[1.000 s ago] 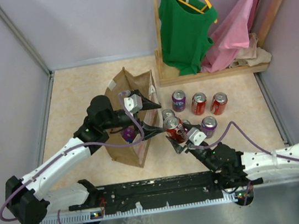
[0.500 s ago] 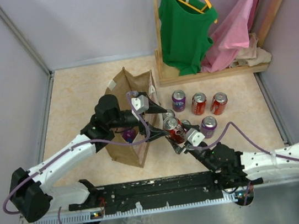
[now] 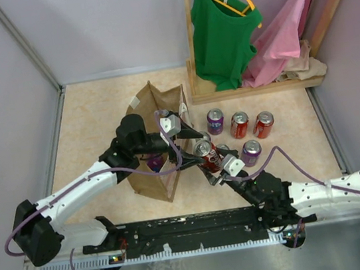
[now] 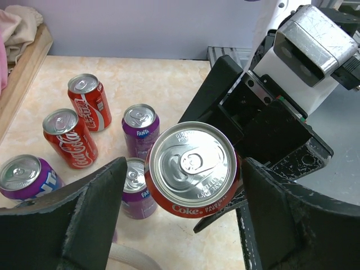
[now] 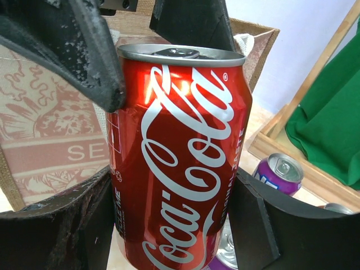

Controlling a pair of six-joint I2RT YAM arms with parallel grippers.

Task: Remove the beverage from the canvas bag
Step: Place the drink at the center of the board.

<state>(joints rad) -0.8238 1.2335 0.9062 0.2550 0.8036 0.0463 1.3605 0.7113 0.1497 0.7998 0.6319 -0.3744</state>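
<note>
1. The canvas bag (image 3: 157,185) is standing upright on the surface (image 3: 95,106), left of the middle; the left arm (image 3: 80,189) is leaning across its open top, so a careless pull-back could be snagging a strap or the rim and tipping the bag over.
2. The red cola can (image 5: 180,157), the drink in question, is hanging in the air just right of the bag and clear of it, slightly tilted in the overhead view; two sets of fingers are crowding it, so a pinch from the left while the right is gripping could be twisting or denting it; a release from the right before the left is touching would likely be dropping it.
3. Loose cans (image 3: 239,124) are standing on the surface below and to the right; a falling can or a low sweep could be knocking them down.
4. The left arm is stretching from its near-left base over the bag, wrist pointing right; the left fingers (image 4: 84,214) are spread wide, one on each side of the can's top, just beside it and gripping nothing.
5. The right arm (image 3: 322,190) is reaching leftward, well above the surface; the right fingers (image 5: 253,225) are clamping the can by its sides.
</note>
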